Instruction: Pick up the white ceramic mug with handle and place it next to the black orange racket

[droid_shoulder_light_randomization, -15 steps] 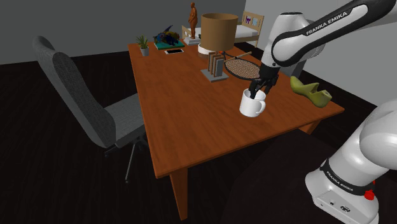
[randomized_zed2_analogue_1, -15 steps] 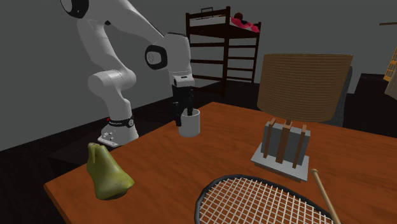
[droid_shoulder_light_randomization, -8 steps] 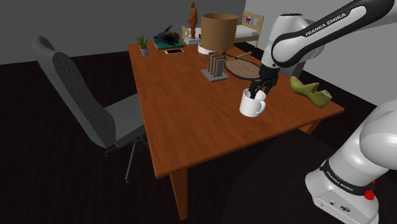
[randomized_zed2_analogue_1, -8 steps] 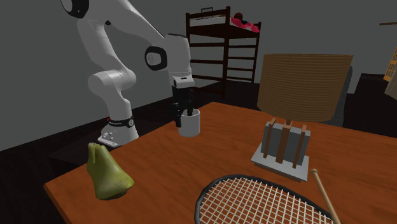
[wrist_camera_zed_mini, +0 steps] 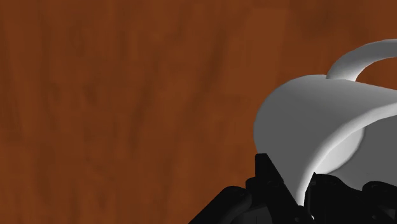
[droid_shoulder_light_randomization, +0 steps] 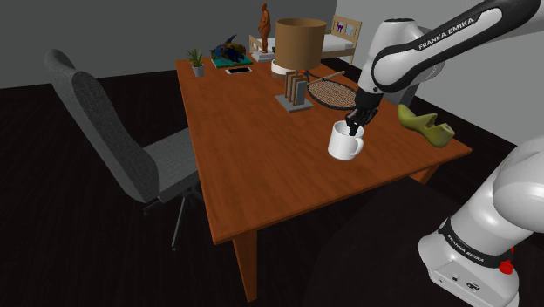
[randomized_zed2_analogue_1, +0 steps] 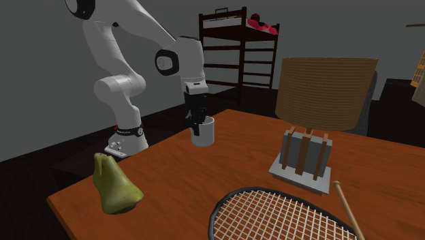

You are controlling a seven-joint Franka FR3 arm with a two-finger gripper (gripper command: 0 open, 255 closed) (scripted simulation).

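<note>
A white mug (droid_shoulder_light_randomization: 345, 145) with a handle stands upright on the brown wooden table (droid_shoulder_light_randomization: 253, 148), close to the edge nearest the robot's stand. My black gripper (droid_shoulder_light_randomization: 352, 128) comes down from above and is shut on the mug's rim, one finger inside and one outside. In the second exterior view the gripper (randomized_zed2_analogue_1: 196, 124) clasps the mug (randomized_zed2_analogue_1: 203, 133) at its rim. The wrist view has the mug's wall (wrist_camera_zed_mini: 318, 127) pinched at the gripper (wrist_camera_zed_mini: 299, 198). The black and orange racket (droid_shoulder_light_randomization: 331, 92) lies just beyond the mug; its strung head (randomized_zed2_analogue_1: 286, 215) is in the second exterior view.
Near the racket is a brown lamp (droid_shoulder_light_randomization: 301, 44) with a slatted base. A green shoe-like object (droid_shoulder_light_randomization: 425, 125) lies at the table's corner. A plant (droid_shoulder_light_randomization: 197, 61), a figurine (droid_shoulder_light_randomization: 264, 22) and small items are at the far end. A grey office chair (droid_shoulder_light_randomization: 113, 148) stands beside the table.
The fingers stood apart around the mug's rim and have now closed onto it. The mug and the arm stay in the same place.
</note>
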